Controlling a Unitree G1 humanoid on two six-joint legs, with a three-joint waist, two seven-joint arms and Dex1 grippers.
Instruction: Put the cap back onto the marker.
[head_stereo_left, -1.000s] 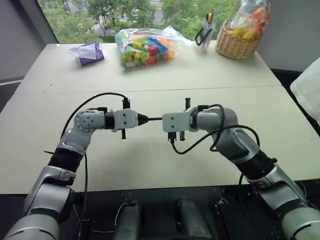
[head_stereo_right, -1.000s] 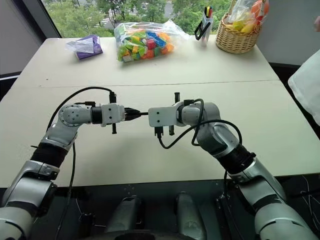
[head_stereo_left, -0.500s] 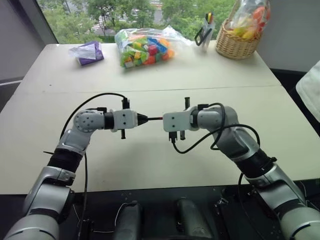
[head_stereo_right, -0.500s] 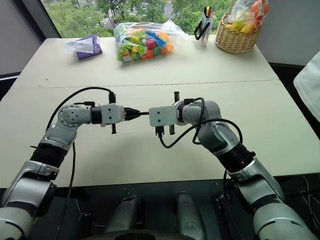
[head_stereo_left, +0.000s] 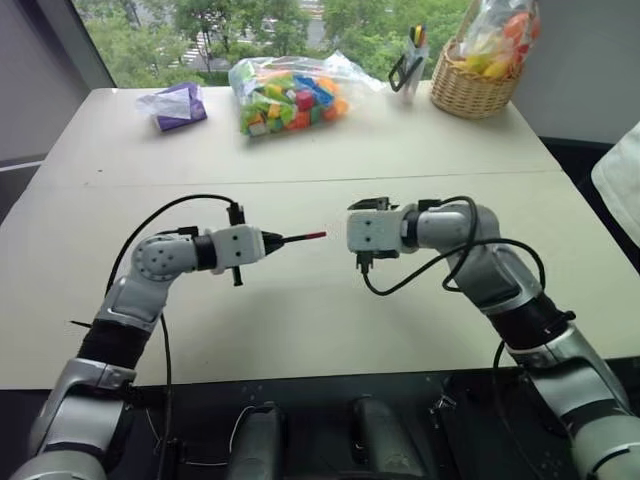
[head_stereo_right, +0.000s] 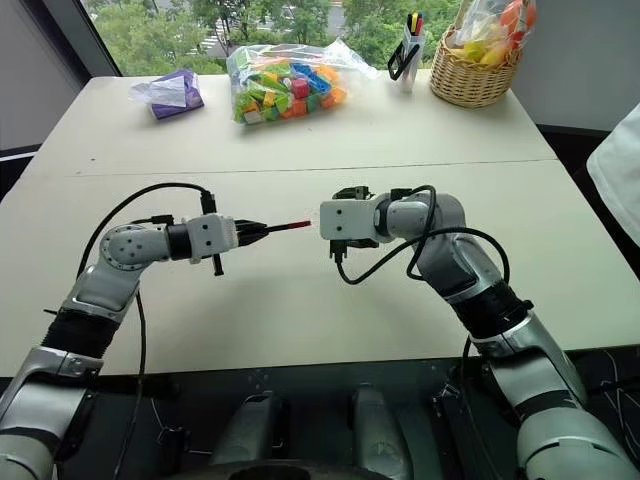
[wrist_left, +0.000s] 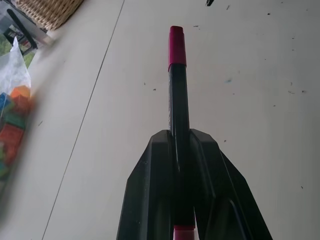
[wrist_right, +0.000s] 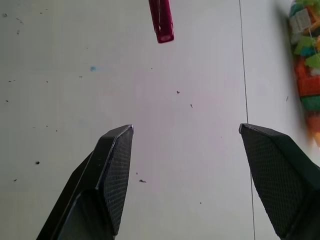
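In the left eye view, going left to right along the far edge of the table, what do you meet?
Purple packet → clear bag of coloured toy blocks → pen holder → wicker basket holding a bag of coloured things.

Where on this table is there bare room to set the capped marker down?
The near half of the table is bare, below and between the left claw holding the marker and the open right claw. The far edge is crowded: purple bag, block bag, pen holder, basket.
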